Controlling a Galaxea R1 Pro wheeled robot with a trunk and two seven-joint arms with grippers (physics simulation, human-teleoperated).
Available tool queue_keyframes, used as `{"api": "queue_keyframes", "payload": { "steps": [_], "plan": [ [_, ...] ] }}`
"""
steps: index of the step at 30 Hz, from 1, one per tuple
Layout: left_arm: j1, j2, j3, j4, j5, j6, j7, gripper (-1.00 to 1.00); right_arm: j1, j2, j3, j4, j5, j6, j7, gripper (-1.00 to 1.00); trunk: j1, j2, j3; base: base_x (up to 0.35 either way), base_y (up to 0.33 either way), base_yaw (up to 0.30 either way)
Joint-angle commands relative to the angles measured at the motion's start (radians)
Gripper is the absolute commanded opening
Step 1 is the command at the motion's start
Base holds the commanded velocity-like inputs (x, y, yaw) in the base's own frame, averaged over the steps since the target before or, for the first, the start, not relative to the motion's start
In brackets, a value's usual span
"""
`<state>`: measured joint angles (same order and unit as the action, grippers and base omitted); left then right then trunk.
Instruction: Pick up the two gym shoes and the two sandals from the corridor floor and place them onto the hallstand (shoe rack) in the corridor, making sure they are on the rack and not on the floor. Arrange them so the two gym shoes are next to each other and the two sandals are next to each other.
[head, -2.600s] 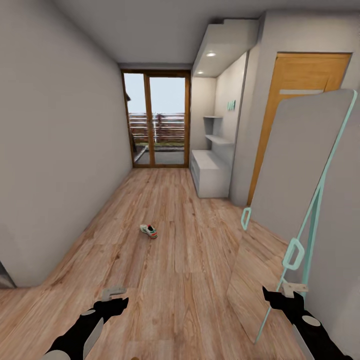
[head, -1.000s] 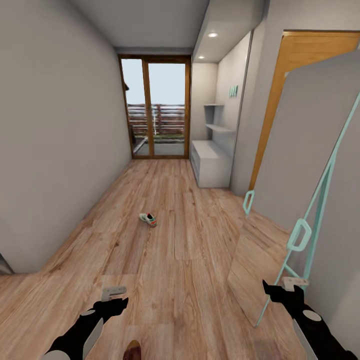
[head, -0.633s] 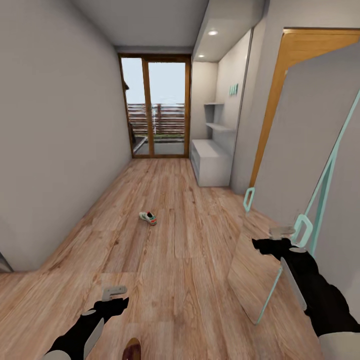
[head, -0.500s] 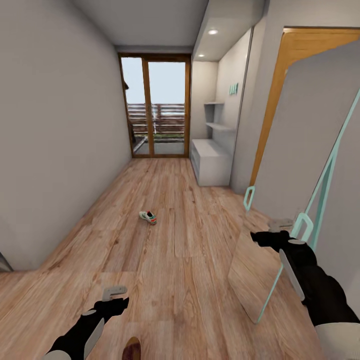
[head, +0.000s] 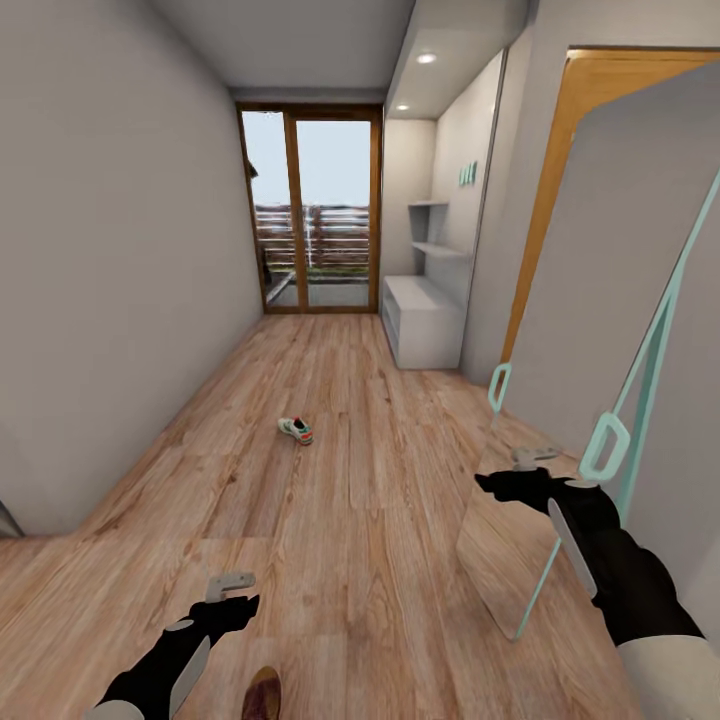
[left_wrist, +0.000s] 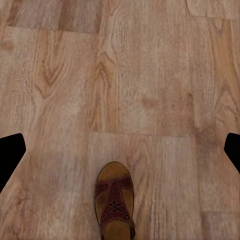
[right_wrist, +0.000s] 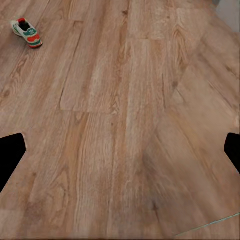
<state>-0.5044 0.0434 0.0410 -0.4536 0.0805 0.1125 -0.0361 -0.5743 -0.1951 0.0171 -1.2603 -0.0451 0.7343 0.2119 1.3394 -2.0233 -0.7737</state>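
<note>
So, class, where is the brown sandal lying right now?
In the head view the sandal lies on the corridor floor at the picture's bottom edge, just beside the left gripper; the left wrist view shows it flat on the planks.

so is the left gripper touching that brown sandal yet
Apart. The left wrist view shows bare floor between the sandal and both fingertips of the open left gripper.
</note>
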Motion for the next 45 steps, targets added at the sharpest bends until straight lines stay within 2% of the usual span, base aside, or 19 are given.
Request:
{"api": "queue_keyframes", "payload": {
  "steps": [1,31,40,43,45],
  "plan": [
    [0.0,0.0,0.003,-0.002,0.008,0.007,-0.004,1.0,-0.001,0.0,0.001,0.0,-0.004,0.005,0.004,1.0,0.004,-0.008,-0.004,0.0,0.0,0.0],
    [0.0,0.0,0.003,-0.002,0.008,0.007,-0.002,1.0,-0.001,0.0,-0.009,-0.004,-0.001,0.005,0.015,1.0,0.119,-0.218,-0.098,0.0,0.0,0.0],
    [0.0,0.0,0.003,-0.002,0.008,0.007,-0.002,1.0,-0.001,0.004,0.012,0.007,-0.002,0.002,0.018,1.0,0.153,-0.281,-0.126,0.0,0.0,0.0],
    [0.0,0.0,0.003,-0.001,0.008,0.007,-0.001,1.0,-0.015,0.006,0.023,0.001,-0.002,0.002,0.017,1.0,0.165,-0.302,-0.136,0.0,0.0,0.0],
    [0.0,0.0,0.003,0.004,0.008,0.007,-0.001,1.0,-0.052,0.007,0.026,0.001,-0.002,0.004,0.016,1.0,0.172,-0.316,-0.142,0.0,0.0,0.0]
  ]
}}
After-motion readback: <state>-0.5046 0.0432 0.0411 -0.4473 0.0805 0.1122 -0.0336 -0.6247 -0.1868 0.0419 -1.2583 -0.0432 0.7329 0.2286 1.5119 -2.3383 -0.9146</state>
